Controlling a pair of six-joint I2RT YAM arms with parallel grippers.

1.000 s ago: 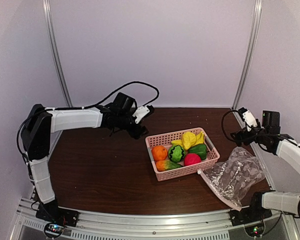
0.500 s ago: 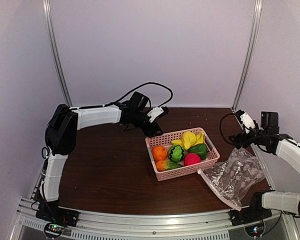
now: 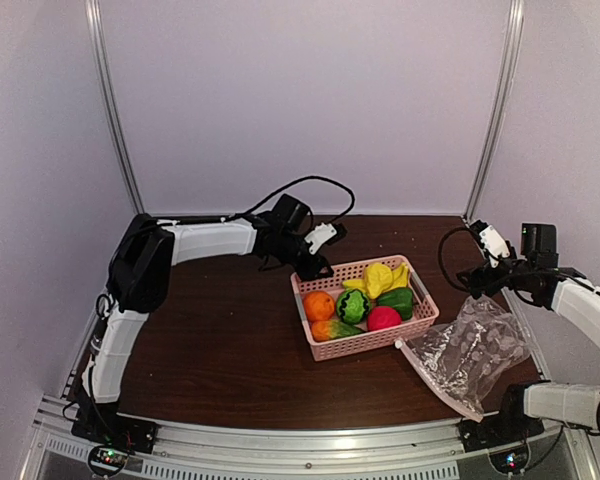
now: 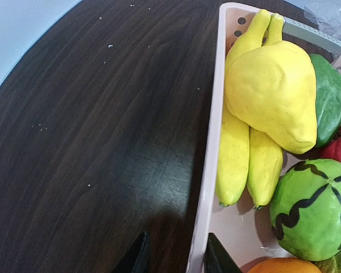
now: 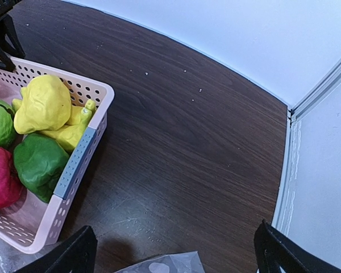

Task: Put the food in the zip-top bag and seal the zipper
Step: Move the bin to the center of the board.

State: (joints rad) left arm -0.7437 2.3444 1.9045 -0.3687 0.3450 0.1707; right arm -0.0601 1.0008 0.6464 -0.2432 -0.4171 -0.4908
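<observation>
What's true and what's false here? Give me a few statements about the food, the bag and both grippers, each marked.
All the food sits in the pink basket. True.
The zip-top bag lies left of the basket. False: it lies to the basket's right.
The left gripper is open, its fingers either side of the basket's rim. True.
The right gripper grips the bag. False: it is open and holds nothing.
</observation>
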